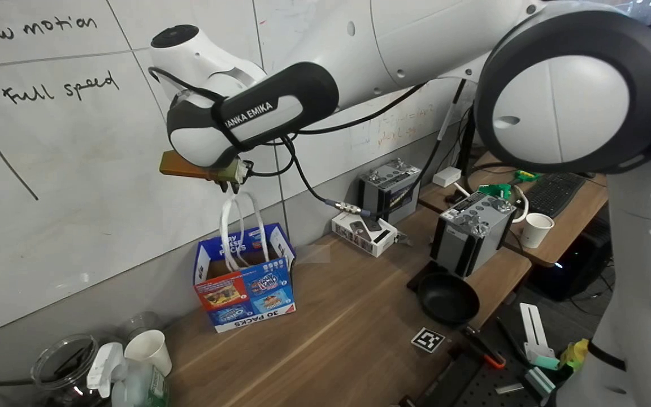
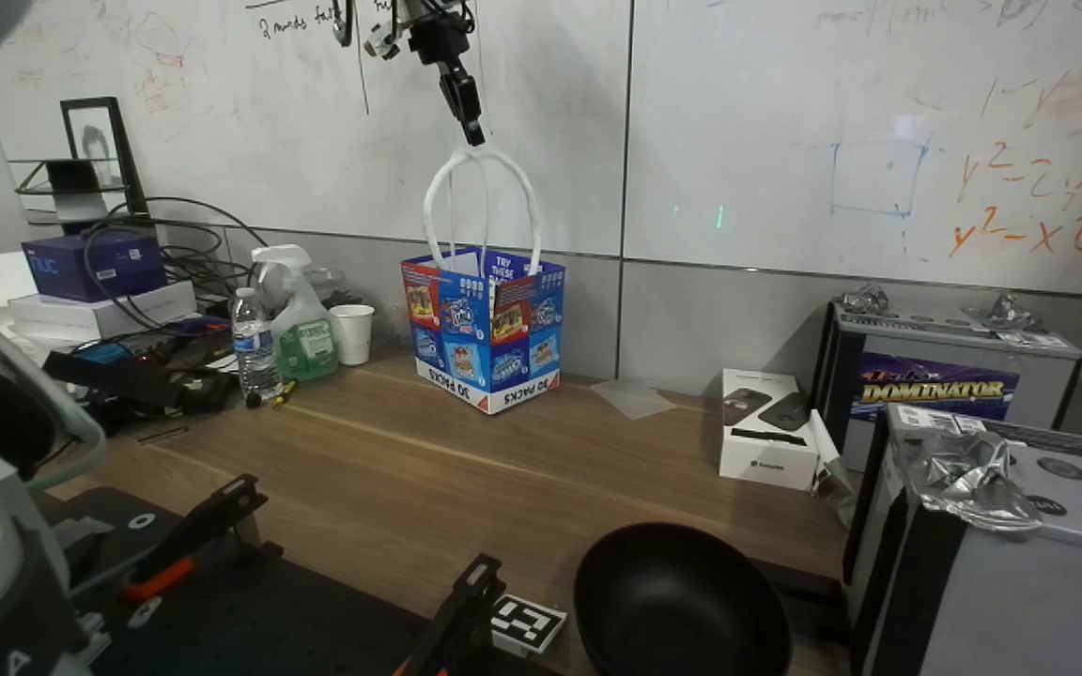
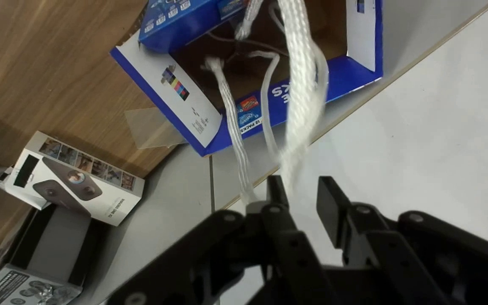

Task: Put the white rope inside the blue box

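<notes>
White rope [image 3: 300,63] loops upright above blue box [image 2: 527,329], lower lengths inside. Jaws parted, at the loop's top; contact unclear. Probably light, soft, a bit springy; best gripped at the top.

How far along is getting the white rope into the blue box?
Partly done: the lower parts of the white rope are inside the blue box. In hand: its upper loop is above the box, up at the claw, whose jaws show a gap; whether they pinch it, I can't tell. Left: probably lowering that loop inside, then backing away.
</notes>
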Motion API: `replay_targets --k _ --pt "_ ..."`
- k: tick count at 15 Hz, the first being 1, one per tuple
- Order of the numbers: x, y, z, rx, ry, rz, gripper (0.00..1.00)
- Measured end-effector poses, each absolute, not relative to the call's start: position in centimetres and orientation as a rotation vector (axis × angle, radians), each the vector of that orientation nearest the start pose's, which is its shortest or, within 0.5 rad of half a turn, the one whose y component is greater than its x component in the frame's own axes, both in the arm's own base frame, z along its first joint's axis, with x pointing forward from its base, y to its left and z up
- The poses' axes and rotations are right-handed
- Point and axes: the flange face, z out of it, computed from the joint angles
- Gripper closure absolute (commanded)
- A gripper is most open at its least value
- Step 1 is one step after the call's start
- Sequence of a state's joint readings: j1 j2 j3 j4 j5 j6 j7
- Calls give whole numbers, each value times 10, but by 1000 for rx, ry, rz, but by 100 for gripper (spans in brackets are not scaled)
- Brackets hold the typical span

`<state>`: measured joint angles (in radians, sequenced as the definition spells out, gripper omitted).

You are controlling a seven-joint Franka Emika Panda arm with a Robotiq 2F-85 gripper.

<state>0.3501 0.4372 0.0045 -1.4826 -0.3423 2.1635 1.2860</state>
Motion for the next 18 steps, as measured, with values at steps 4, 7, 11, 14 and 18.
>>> replay_targets --k 4,7,11,14,18 --pt "670 236 448 -2882 1173 -599 10" --pt "667 235 446 -2920 1149 -577 0" --pt "638 231 448 -3140 939 -432 0" --pt "596 220 469 -3272 728 -300 0" --pt "528 200 496 -3334 401 -101 0"
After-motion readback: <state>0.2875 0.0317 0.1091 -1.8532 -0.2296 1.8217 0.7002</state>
